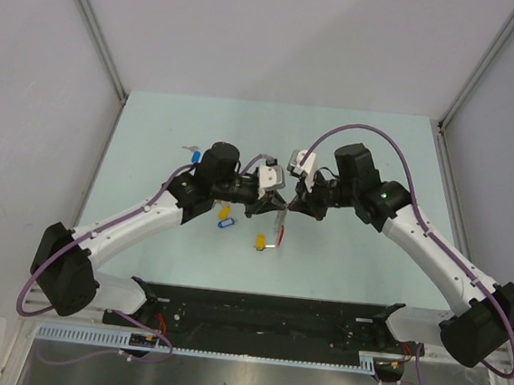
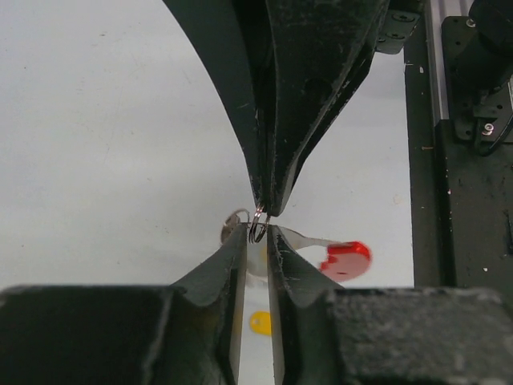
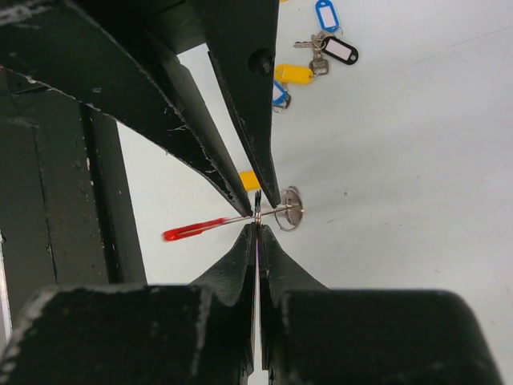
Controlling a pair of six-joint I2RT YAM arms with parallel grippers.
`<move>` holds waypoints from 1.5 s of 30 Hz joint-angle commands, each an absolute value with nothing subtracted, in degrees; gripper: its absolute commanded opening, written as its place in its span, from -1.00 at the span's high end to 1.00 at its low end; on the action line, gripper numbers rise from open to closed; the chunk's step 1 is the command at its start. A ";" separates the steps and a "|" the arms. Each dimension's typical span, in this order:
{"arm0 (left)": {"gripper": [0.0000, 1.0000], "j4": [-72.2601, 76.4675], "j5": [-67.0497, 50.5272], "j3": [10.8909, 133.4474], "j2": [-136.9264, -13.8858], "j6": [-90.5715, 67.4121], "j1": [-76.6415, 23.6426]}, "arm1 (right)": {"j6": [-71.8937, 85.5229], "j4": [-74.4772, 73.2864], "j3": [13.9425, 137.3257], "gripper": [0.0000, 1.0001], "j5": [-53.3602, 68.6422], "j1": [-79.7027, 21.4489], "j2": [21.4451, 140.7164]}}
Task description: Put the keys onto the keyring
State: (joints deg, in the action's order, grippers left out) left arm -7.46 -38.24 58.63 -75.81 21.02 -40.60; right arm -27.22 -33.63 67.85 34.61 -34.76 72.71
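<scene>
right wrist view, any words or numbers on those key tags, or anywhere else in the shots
No text can be read in any view.
The black tag has a white insert that looks blank.
The blue tag has a white insert that looks blank.
The yellow tag shows no marks.
The keyring and its red tag show no marks.
</scene>
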 commanded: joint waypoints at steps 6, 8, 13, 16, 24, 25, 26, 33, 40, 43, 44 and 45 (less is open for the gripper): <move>0.63 -7.73 -41.31 61.52 -75.85 21.01 -41.04 | -29.35 -34.10 70.49 1.00 36.65 -35.68 73.39; 0.63 -8.52 -41.66 61.70 -75.94 21.35 -41.13 | -29.36 -34.28 70.58 1.00 36.39 -35.86 73.56; 0.86 -9.49 -42.36 62.31 -76.81 21.80 -41.40 | -29.36 -34.28 70.58 1.00 36.30 -35.86 73.65; 0.99 -8.44 -42.19 61.96 -76.64 20.83 -41.40 | -28.05 -33.84 70.58 0.93 35.25 -35.77 73.39; 0.99 6.66 -34.37 54.24 -72.43 11.09 -41.40 | -16.10 -18.13 62.77 0.45 28.66 -32.79 64.79; 0.99 10.16 -33.58 53.36 -71.55 8.81 -41.40 | -12.95 -15.76 61.19 0.45 27.87 -32.44 63.56; 0.99 11.94 -32.79 51.70 -71.20 7.57 -41.40 | -11.62 -10.95 57.87 0.41 27.60 -32.17 61.20; 0.99 29.93 -31.38 44.04 -72.95 -1.48 -41.40 | -4.22 6.14 45.55 0.33 23.47 -32.17 56.78; 0.99 45.77 -28.92 36.92 -76.64 -3.95 -41.13 | -0.53 21.15 35.71 0.31 20.04 -32.08 56.52; 0.99 50.62 -28.13 35.51 -79.01 -5.01 -41.13 | 2.19 26.69 32.10 0.31 18.46 -31.56 56.34; 0.99 51.41 -28.39 35.42 -79.80 -5.44 -41.13 | 2.89 27.85 31.47 0.31 18.46 -31.47 56.34; 0.99 52.90 -28.48 35.33 -81.28 -6.15 -41.13 | 4.38 28.82 30.77 0.31 18.89 -31.55 56.60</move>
State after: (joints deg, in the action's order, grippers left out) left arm 39.75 -29.67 35.57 -78.63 -3.03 -41.12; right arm -0.80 16.60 33.19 20.93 -31.86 57.12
